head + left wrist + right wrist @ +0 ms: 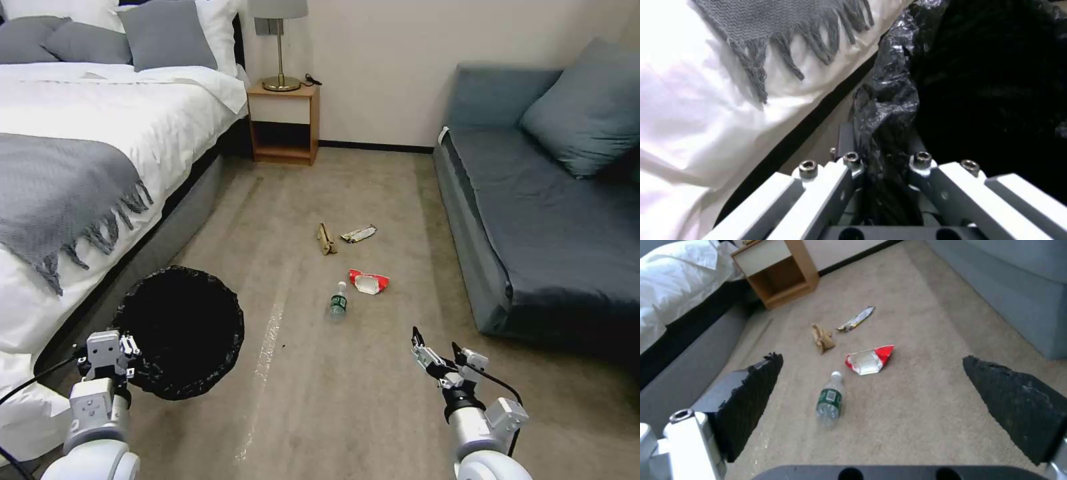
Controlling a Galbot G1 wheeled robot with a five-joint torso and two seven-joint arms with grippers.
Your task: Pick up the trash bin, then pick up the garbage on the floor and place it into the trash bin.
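Now, your grip: left gripper (127,352) clamped on the rim of the trash bin (179,331), held off the carpet beside the bed (80,147).
Free tool: right gripper (437,352), fingers spread, empty, hovering short of the litter.
Nearest litter: clear bottle (830,402), lying on its side between you and the red-white packet (870,359).
Handling: likely light, smooth and prone to roll; take it across the labelled middle.

Garbage (352,263) between bed (80,133) (left) and sofa (547,200)
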